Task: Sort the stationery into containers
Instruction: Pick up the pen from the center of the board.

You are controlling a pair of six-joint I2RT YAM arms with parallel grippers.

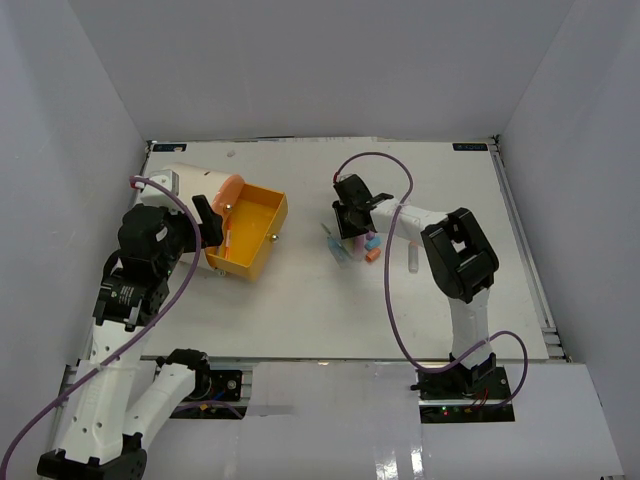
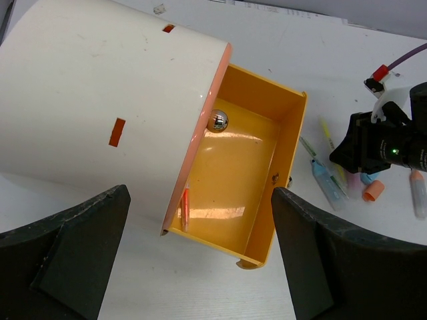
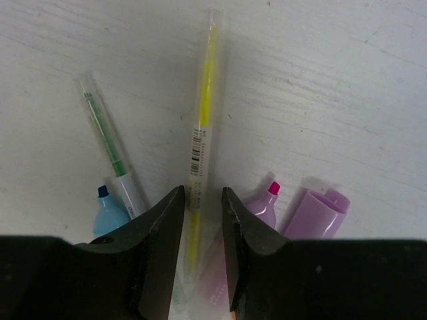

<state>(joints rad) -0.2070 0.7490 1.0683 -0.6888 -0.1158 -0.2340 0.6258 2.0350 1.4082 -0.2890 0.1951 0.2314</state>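
The cream cylinder lies on its side at the left, and its orange drawer is pulled out. A red pen lies inside the drawer. My left gripper is wide open and empty, hovering over the drawer's near end. My right gripper is down on the stationery pile. Its jaws stand narrowly apart astride a yellow pen that lies on the table. A green pen, a blue highlighter and a pink-tipped purple highlighter lie beside it.
A loose purple cap lies right of the fingers. An orange block and a white pen lie just right of the pile. A silver knob sits inside the drawer opening. White walls enclose the table.
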